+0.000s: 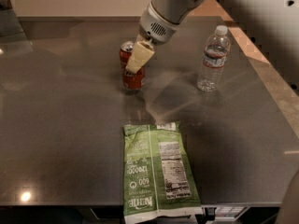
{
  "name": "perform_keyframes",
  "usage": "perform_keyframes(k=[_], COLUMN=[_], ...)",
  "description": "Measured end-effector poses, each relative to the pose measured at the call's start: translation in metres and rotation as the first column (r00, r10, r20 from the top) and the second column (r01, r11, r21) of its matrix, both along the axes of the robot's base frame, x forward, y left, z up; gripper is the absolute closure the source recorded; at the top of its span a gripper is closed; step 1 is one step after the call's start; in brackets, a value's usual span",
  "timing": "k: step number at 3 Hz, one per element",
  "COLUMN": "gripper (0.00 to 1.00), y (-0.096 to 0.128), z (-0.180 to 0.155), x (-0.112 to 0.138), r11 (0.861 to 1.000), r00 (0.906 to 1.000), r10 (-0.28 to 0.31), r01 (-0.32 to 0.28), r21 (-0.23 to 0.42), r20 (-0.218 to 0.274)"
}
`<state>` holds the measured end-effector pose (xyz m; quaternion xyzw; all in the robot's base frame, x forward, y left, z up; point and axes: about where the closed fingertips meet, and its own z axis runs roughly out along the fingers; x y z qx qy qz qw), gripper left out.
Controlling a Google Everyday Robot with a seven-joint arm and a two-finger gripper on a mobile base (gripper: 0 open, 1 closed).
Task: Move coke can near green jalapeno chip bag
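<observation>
The coke can (133, 80) is red with a silver top and stands slightly tilted at the middle of the dark table (60, 125). My gripper (135, 62) comes down from the upper right and is shut on the can, with one cream finger (139, 57) across its front. I cannot tell whether the can's base touches the table. The green jalapeno chip bag (156, 169) lies flat at the table's near edge, label side up, a short gap in front of the can.
A clear plastic water bottle (212, 59) stands upright to the right of the can. My white arm (261, 13) fills the upper right. The table's right edge borders a tan floor strip (280, 87). The bag overhangs the table's front edge.
</observation>
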<state>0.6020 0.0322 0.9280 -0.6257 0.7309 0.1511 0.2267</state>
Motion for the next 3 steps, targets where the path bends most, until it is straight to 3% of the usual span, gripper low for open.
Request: perform_keyframes(k=[1,3], gripper=[1.0,1.0], y=[-0.006,-0.015], z=[-0.006,-0.02], x=[-0.03,-0.066], r11=[0.999,0.998], r00=[0.9994,0.9978], r10=[0.033,0.062], r01=[-0.033,-0.062], r21=[0.012,0.0], r20=[-0.013,-0.022])
